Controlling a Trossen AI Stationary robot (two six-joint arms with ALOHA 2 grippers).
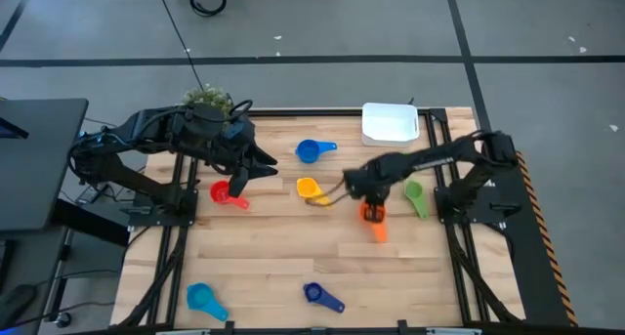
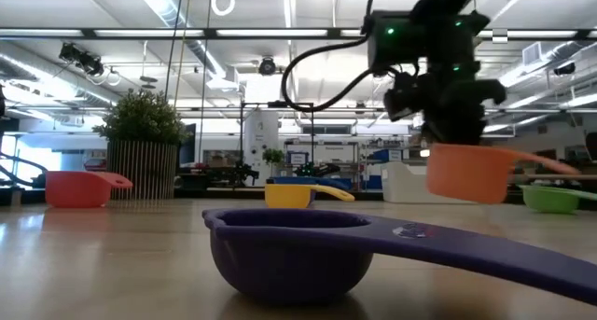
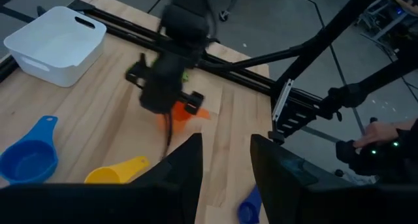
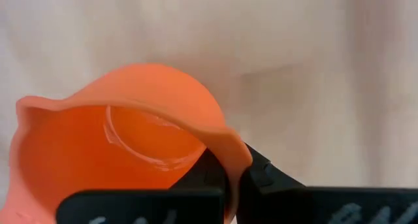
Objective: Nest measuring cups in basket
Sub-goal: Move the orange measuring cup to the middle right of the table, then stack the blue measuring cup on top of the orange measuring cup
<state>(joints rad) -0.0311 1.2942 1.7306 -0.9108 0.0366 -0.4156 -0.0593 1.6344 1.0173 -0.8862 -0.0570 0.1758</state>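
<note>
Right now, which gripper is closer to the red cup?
Left. The left gripper hovers part open high above the table, and the red cup is near the table's left side. The right gripper is far across the table, shut on the orange cup.

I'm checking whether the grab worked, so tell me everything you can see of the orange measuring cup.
The orange measuring cup is a small round cup of smooth, slightly translucent plastic with a flat handle sticking out sideways. The right gripper is shut on its rim, one finger inside the bowl and one outside. In the low view it hangs tilted, clear of the table, open side up. From above it sits right of centre, between the yellow cup and the green cup, touching neither.
</note>
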